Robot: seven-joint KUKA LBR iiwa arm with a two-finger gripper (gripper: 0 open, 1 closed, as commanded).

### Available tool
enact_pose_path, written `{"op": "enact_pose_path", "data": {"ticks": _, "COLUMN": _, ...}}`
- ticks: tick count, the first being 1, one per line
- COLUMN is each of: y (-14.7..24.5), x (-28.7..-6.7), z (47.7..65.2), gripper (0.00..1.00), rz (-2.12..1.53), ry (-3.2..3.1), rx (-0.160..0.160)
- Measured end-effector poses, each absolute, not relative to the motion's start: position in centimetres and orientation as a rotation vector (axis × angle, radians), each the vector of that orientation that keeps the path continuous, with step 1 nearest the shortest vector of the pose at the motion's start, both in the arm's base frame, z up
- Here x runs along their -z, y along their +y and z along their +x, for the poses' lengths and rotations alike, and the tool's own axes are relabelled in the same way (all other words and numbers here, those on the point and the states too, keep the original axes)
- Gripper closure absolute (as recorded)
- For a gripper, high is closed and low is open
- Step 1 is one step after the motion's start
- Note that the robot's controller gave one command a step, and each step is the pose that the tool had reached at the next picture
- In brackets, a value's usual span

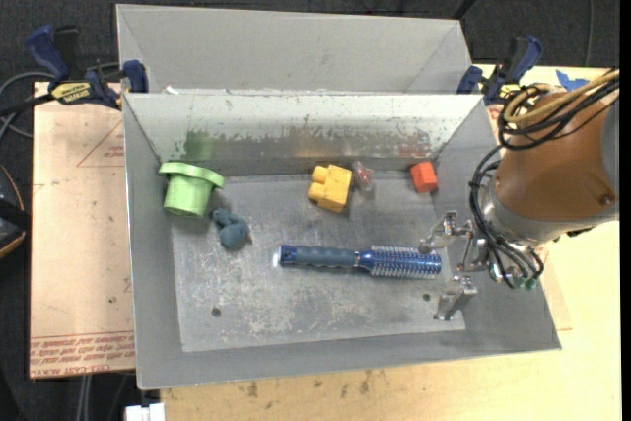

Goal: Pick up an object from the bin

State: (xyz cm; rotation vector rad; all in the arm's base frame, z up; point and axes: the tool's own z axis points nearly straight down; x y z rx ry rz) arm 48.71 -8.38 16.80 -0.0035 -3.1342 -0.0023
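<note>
Blue plastic, long and thin: the hairbrush point(357, 260), flat on the floor of the bin point(246, 306) toward the front, handle pointing left, bristle head pointing right. Lies with its bristle tip just beside the gripper point(451, 267), fingers spread apart, one toward the back wall, one toward the front. Hard to tell whether that tip sits inside the gap or just short of it. Risks closing on bristles alone, soft enough to give and slip out. Risks also pinching only the very end, with the long handle free to sag and swing on the lift. Could equally nudge the brush leftward over smooth metal on the way down. Stands well apart from the yellow block point(330, 186) and the small orange block point(423, 175) by the back wall.
</note>
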Motion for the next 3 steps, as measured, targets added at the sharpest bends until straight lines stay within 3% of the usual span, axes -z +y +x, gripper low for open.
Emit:
{"op": "enact_pose_path", "data": {"ticks": 1, "y": -9.6, "x": -7.2, "z": 54.7, "gripper": 0.00, "rz": 0.086, "ry": -3.145, "rx": 0.002}}
{"op": "enact_pose_path", "data": {"ticks": 2, "y": -9.6, "x": -7.7, "z": 54.9, "gripper": 1.00, "rz": 0.089, "ry": -3.157, "rx": -0.002}}
{"op": "enact_pose_path", "data": {"ticks": 3, "y": -9.5, "x": -23.2, "z": 57.1, "gripper": 1.00, "rz": 0.048, "ry": -3.152, "rx": -0.003}}
